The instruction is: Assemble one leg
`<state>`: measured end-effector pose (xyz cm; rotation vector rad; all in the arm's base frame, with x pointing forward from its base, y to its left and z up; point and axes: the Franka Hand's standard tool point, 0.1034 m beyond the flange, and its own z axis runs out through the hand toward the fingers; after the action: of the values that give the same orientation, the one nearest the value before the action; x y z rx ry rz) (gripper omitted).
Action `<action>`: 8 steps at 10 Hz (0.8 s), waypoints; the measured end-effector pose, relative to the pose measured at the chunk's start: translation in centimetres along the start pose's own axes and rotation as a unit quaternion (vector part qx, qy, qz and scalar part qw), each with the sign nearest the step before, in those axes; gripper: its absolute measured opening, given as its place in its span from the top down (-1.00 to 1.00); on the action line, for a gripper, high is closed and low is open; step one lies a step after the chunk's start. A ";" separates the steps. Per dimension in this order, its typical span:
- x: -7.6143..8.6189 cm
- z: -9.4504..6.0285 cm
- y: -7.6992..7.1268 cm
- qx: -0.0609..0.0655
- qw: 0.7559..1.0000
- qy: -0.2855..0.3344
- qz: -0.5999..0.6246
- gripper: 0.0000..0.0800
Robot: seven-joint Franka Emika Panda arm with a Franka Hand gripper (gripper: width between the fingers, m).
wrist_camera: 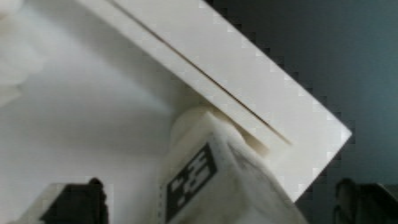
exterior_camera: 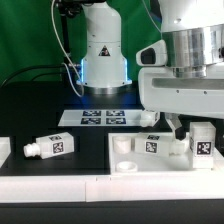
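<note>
a: where is the leg [exterior_camera: 201,141] we are after?

b: at the right edge of the exterior frame, standing upright on the big white panel [exterior_camera: 130,160], tag facing us. the pincer [exterior_camera: 181,130] hangs just to its left, very near it, under the bulky white wrist housing.

a: are we holding it?

b: no. in the exterior frame the fingers are mostly hidden by the housing. in the wrist frame the dark fingertips [wrist_camera: 75,199] sit in the lower corners with the tagged block [wrist_camera: 210,172] between them, low and centre, but no contact shows.

a: how do we expect it to handle?

b: we judge it light and rigid, a small hard block with flat faces. the smooth white surface may be a little slippery, so we want a square, firm squeeze.

a: and where do we take hold?

b: across two opposite flat sides, mid-body or slightly high, keeping clear of the end that must seat in the panel.

a: other pieces?

b: three more legs: one [exterior_camera: 52,147] lying on the black counter [exterior_camera: 40,170] at lower left, another [exterior_camera: 152,142] on the panel, centre right, a third by the marker board's right end. the marker board [exterior_camera: 105,117] lies behind.
</note>
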<state>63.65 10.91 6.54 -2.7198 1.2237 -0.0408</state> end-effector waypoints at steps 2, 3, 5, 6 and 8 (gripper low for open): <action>0.2 0.0 0.1 -0.004 0.997 0.003 -0.082 -0.62; 0.2 -0.1 0.0 -0.013 0.988 0.009 -0.155 -0.62; -0.2 -0.2 -0.9 -0.019 0.968 0.032 -0.247 -0.62; -0.1 -0.1 -0.7 -0.019 0.973 0.031 -0.229 -0.55; -0.1 -0.1 -0.8 -0.018 0.978 0.031 -0.207 -0.10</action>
<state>64.12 11.49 6.76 -2.9744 0.6557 -0.1543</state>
